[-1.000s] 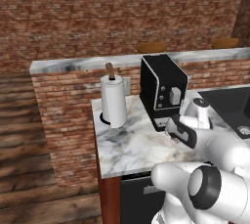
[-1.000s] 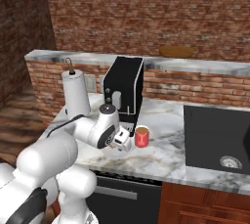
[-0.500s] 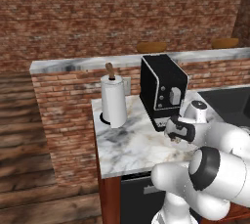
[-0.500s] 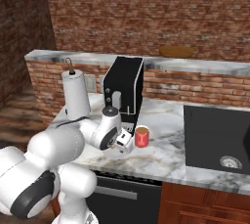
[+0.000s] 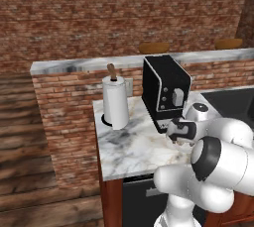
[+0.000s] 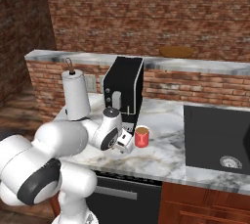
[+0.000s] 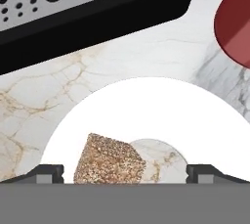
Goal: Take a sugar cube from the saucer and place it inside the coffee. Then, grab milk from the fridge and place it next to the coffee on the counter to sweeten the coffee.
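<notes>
As seen from the left base view, I find the coffee machine (image 5: 165, 91) standing on the marble table (image 5: 130, 146), and I take it as my landmark. To its left stands a paper towel roll (image 5: 115, 103) on a dark holder. In front of the machine, my arm bends low over the table; the wrist (image 5: 182, 131) sits just before the machine's base, and the fingers are hidden from me here. Behind the machine runs the higher marble ledge (image 5: 79, 65) on brick, with two brown wooden stool seats showing behind it.

From the right base view, the coffee (image 6: 141, 136), a red mug with brown liquid, stands just in front of the machine (image 6: 125, 91), toward its right corner. My gripper (image 6: 125, 145) hangs just left of the mug, in front of the machine, pointing down at the table. The black sink (image 6: 219, 137) lies well to the right of the machine.

Through the hand view, the machine's perforated drip tray (image 7: 83, 3) crosses the top. Below it the white saucer (image 7: 161, 115) lies on the marble, and the sugar cube (image 7: 109, 160) rests on it. The mug's red wall (image 7: 237, 22) shows beside the saucer. My fingers (image 7: 49, 173) stand wide, one tip either side of the cube, touching nothing that I can see.
</notes>
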Available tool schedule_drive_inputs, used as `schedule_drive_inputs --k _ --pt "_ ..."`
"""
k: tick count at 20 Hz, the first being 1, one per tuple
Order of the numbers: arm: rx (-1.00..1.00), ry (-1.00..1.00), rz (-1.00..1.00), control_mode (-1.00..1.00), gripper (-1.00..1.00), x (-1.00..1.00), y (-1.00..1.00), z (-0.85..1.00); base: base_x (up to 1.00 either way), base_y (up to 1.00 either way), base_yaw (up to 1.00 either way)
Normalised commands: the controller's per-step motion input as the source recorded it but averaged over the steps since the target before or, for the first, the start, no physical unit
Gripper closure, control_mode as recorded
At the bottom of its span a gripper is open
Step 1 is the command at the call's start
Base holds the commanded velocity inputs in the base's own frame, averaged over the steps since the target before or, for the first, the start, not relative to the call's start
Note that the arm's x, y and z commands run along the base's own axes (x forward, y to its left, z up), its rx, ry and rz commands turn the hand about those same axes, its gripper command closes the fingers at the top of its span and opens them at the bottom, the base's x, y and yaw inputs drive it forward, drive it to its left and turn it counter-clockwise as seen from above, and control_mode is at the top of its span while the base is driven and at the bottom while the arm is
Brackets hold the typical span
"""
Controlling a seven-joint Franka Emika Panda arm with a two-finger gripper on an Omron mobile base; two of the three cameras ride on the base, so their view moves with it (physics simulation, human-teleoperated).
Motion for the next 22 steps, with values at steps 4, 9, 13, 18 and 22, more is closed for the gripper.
schedule_drive_inputs --k 4,9,13,18,22 --pt "0.0 0.0 0.0 -1.0 -1.0 0.06 0.0 -0.1 0.0 0.0 0.0" --pt "0.0 0.0 0.0 -1.0 1.0 0.0 0.0 -0.1 0.0 0.0 0.0" --pt "0.0 0.0 0.0 -1.0 1.0 0.0 0.0 -0.01 0.0 0.0 0.0" --pt "0.0 -0.01 0.0 -1.0 1.0 0.0 0.0 0.0 0.0 0.0 0.0" --pt "0.0 -0.02 0.0 -1.0 1.0 -0.06 0.0 0.23 0.0 0.0 0.0"
